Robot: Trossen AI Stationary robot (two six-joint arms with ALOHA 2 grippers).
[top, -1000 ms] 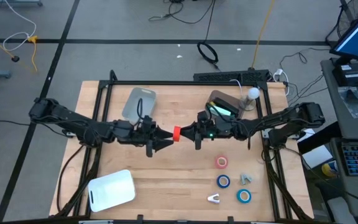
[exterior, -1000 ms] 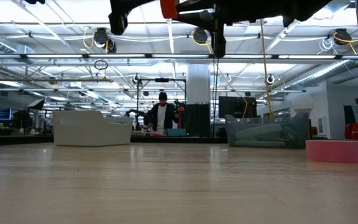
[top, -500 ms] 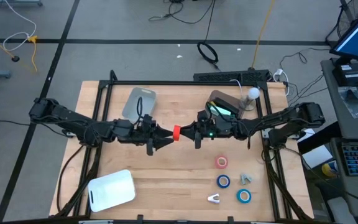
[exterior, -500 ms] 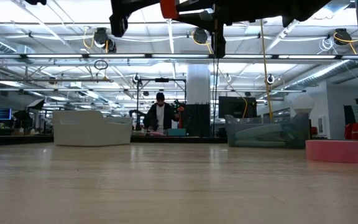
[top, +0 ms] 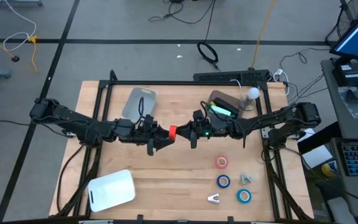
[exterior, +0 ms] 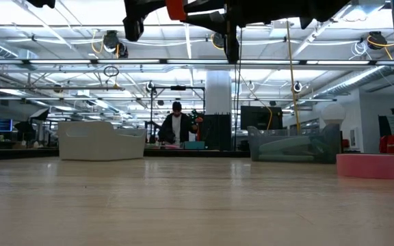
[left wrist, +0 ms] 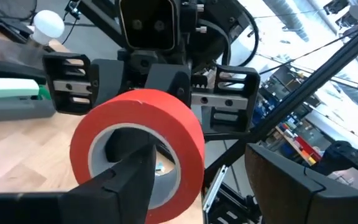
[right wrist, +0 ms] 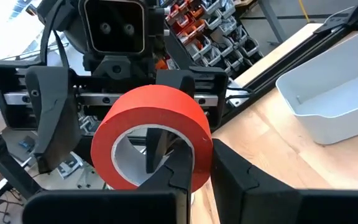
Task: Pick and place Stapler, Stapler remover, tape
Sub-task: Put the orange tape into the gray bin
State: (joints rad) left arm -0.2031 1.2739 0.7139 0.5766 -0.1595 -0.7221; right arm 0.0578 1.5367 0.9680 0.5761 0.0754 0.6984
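Mid-air handover over the counter's [top: 185, 168] centre. Right gripper [top: 180, 132] pinches the red tape roll's [top: 172, 131] wall; left gripper [top: 165, 136] has fingers [left wrist: 120, 180] spread — one inside the core. Next, likely: left closes, right releases.
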